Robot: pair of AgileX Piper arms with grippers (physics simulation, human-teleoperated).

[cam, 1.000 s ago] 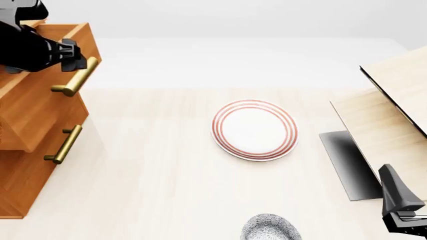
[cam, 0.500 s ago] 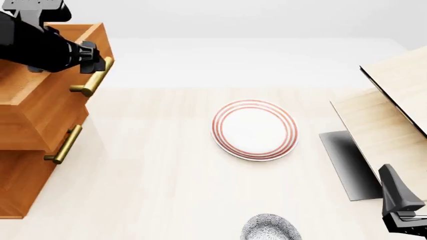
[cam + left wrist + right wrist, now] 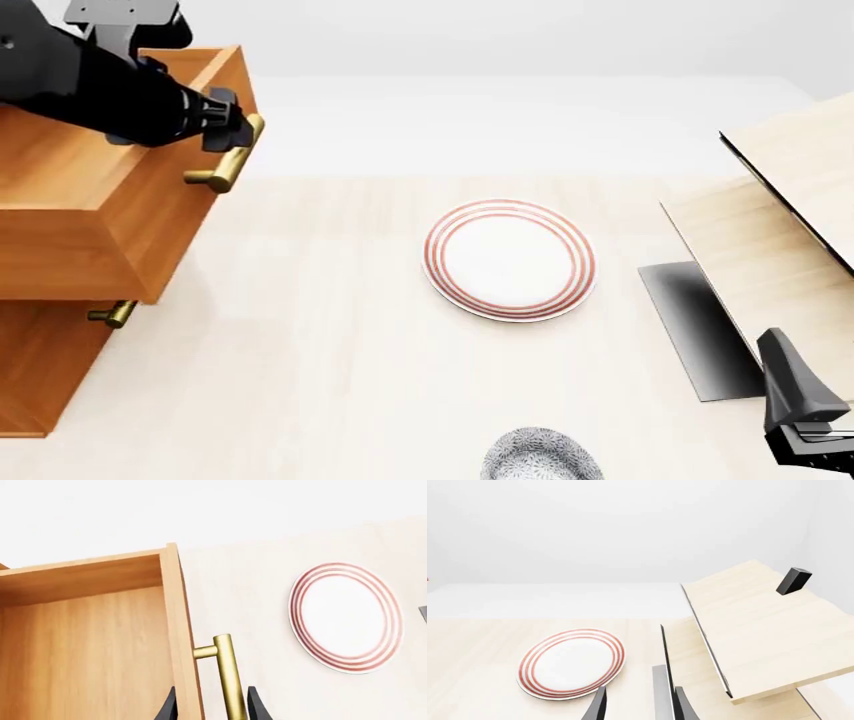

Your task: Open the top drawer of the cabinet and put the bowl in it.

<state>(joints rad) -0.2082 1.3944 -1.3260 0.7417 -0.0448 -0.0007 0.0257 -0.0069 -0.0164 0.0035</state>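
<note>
Left end effector clenched on the drawer handle; drawer pulled well out. Bowl on desk, near edge, left of the right end effector, the nearer arm; fingers parted, grasping nothing.

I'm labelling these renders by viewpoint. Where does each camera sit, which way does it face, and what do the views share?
Front view: above and behind the arms, looking down the table; shows the left pincer at the top drawer, the bowl at the near edge, and the right pincer.
Left wrist: behind that pincer, looking along its fingers at the brass handle.
Right wrist: behind the right pincer, facing pale panels.
All three share the plate.
</note>
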